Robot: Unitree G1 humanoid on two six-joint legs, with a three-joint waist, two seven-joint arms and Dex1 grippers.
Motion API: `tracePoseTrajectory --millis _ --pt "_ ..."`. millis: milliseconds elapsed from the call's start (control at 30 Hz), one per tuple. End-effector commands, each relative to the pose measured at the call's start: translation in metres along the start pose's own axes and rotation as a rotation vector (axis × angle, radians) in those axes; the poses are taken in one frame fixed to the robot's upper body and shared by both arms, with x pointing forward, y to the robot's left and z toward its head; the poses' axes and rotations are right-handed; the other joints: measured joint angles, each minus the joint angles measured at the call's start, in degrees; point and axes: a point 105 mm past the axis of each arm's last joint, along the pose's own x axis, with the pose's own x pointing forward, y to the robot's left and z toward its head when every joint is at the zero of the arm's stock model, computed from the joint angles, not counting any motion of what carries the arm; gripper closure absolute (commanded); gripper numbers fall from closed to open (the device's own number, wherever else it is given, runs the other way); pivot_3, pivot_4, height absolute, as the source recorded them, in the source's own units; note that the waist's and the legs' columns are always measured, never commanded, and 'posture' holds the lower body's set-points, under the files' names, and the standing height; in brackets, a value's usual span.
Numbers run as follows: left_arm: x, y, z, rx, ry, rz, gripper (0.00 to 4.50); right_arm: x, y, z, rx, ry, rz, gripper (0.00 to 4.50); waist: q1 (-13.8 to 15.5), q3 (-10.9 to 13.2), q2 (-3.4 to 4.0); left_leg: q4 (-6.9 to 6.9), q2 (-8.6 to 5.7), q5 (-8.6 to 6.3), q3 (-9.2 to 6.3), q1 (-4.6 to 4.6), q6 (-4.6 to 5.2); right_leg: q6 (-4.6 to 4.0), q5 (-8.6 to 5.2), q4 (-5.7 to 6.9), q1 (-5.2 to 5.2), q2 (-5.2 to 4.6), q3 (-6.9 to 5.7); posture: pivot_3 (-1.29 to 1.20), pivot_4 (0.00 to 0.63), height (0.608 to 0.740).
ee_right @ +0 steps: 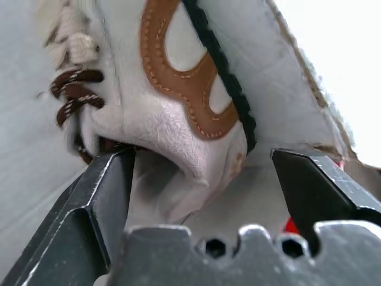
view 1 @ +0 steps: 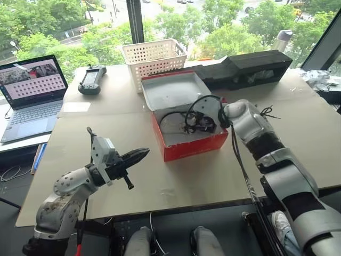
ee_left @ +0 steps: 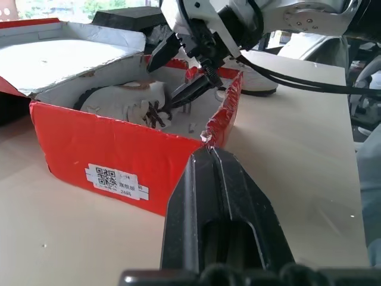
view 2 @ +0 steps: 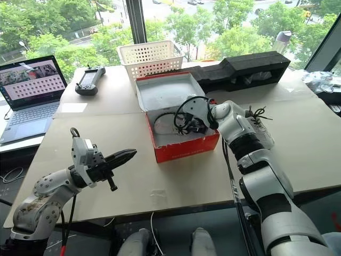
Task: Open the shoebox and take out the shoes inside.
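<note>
Two tools: right tool (ee_left: 189, 71) spread, angled down inside open shoebox (view 1: 186, 146) over shoe (ee_left: 128, 101); left tool (view 1: 136, 157) pressed together, level above desk (view 1: 106, 136).

shoe (ee_left: 128, 101) in shoebox (ee_left: 113, 152), basket (view 1: 153, 56) behind

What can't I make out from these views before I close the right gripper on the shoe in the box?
- Shoe in the shoebox: partly hidden by the box's front wall in the left wrist view, and by the right gripper in the head views.
- Contact: in the right wrist view the open fingers flank the shoe; whether either touches it is unclear.
- Second shoe on the table: largely covered by the right arm.
</note>
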Motion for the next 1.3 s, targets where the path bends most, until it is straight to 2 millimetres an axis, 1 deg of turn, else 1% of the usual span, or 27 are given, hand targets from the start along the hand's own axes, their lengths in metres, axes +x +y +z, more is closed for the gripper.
tracePoseTrajectory --millis 33,100,200,233,267,367,533,633,733,867,933,1000,1100,1167,1300 --pt "-0.001 -0.003 0.011 0.044 -0.025 -0.004 4.5 -0.001 -0.007 0.009 0.029 -0.037 -0.057 0.23 -0.11 0.0 0.0 0.0 0.01 0.0 0.0 0.0 -0.01 0.01 0.02 0.0 -0.01 0.0 0.01 0.0 0.15 0.733" --pt "-0.001 -0.002 0.011 0.044 -0.022 -0.002 4.5 -0.001 -0.005 0.01 0.049 -0.046 -0.061 0.23 -0.12 0.0 0.0 0.0 0.02 0.0 0.0 0.0 -0.01 0.0 0.03 0.0 -0.02 0.0 0.01 0.0 0.15 0.733" --pt "-0.002 -0.002 0.01 0.045 -0.018 -0.001 4.5 -0.002 -0.001 0.009 0.067 -0.051 -0.059 0.96 -0.09 0.0 0.0 -0.02 0.03 0.0 0.0 -0.01 -0.01 -0.03 0.0 0.0 -0.04 0.0 0.01 0.0 0.15 0.733" --pt "-0.002 -0.002 0.009 0.045 -0.016 -0.002 4.5 -0.002 0.001 0.009 0.07 -0.052 -0.053 1.26 -0.08 0.0 0.0 -0.02 0.03 0.0 0.0 -0.01 -0.01 -0.03 0.0 0.0 -0.04 0.01 0.01 0.0 0.15 0.733" --pt "-0.002 -0.002 0.009 0.045 -0.015 -0.002 4.5 -0.002 0.004 0.008 0.07 -0.053 -0.044 1.69 -0.07 0.0 0.0 -0.02 0.03 0.0 0.0 -0.01 -0.01 -0.03 0.0 0.0 -0.04 0.0 0.01 0.0 0.15 0.733" --pt "-0.001 -0.002 0.008 0.045 -0.013 -0.004 4.5 0.001 0.016 0.008 0.08 -0.053 -0.011 2.66 -0.02 0.0 0.0 -0.02 0.03 0.0 0.0 -0.01 -0.01 -0.03 0.0 0.0 -0.04 0.0 0.0 0.0 0.15 0.733" --pt "-0.001 -0.001 0.007 0.045 -0.008 -0.005 4.5 0.002 0.025 0.009 0.087 -0.05 0.003 4.28 -0.06 -0.01 -0.01 -0.02 0.03 0.0 -0.01 -0.01 -0.01 -0.04 -0.01 -0.01 -0.03 0.0 0.01 0.0 0.15 0.733" --pt "-0.001 -0.001 0.007 0.047 -0.004 -0.007 4.5 0.002 0.03 0.009 0.091 -0.05 0.01 4.28 -0.11 -0.02 -0.02 -0.02 0.04 0.0 -0.01 -0.01 -0.01 -0.06 -0.02 -0.01 -0.04 0.01 0.0 0.0 0.15 0.733" --pt "-0.001 -0.001 0.006 0.047 -0.001 -0.007 4.5 -0.001 0.027 0.012 0.094 -0.06 -0.001 4.28 -0.09 -0.03 -0.02 -0.03 0.04 0.0 -0.01 0.0 -0.01 -0.06 -0.02 0.0 -0.04 0.02 0.0 0.0 0.15 0.733" --pt "-0.001 0.0 0.006 0.05 0.003 -0.008 4.5 -0.014 0.012 0.023 0.078 -0.108 -0.034 4.28 -0.04 -0.02 -0.02 -0.03 0.04 -0.01 -0.01 -0.01 -0.01 -0.06 -0.02 -0.01 -0.06 0.01 0.0 0.0 0.15 0.733" --pt "-0.001 0.0 0.006 0.051 0.003 -0.006 4.5 -0.026 0.004 0.035 0.08 -0.161 -0.035 4.28 0.01 -0.02 -0.02 -0.04 0.04 0.0 -0.01 -0.04 -0.01 -0.06 -0.02 -0.01 -0.09 0.01 0.0 0.0 0.15 0.733" --pt "-0.001 0.0 0.006 0.052 0.004 -0.005 4.5 -0.035 -0.001 0.041 0.087 -0.191 -0.034 4.28 0.06 -0.02 -0.02 -0.05 0.04 0.0 -0.01 -0.08 0.0 -0.06 -0.03 -0.01 -0.13 0.01 0.0 0.0 0.15 0.733" --pt "0.0 0.0 0.005 0.053 0.004 -0.005 4.5 -0.053 -0.016 0.054 0.122 -0.251 -0.048 4.28 0.11 -0.02 -0.02 -0.05 0.04 0.0 -0.01 -0.08 0.0 -0.06 -0.02 0.0 -0.13 0.01 0.01 0.0 0.15 0.733" --pt "0.0 0.001 0.005 0.053 0.005 -0.006 4.5 -0.061 -0.025 0.056 0.149 -0.266 -0.062 4.28 0.16 -0.01 -0.02 -0.05 0.03 0.0 -0.02 -0.08 0.0 -0.06 -0.02 -0.01 -0.13 0.0 0.01 0.0 0.15 0.733" --pt "0.001 0.001 0.005 0.054 0.006 -0.009 4.5 -0.068 -0.034 0.057 0.204 -0.284 -0.079 4.28 0.2 -0.02 -0.02 -0.05 0.03 -0.01 -0.02 -0.09 -0.01 -0.06 -0.02 -0.02 -0.13 -0.02 0.0 0.0 0.15 0.733"
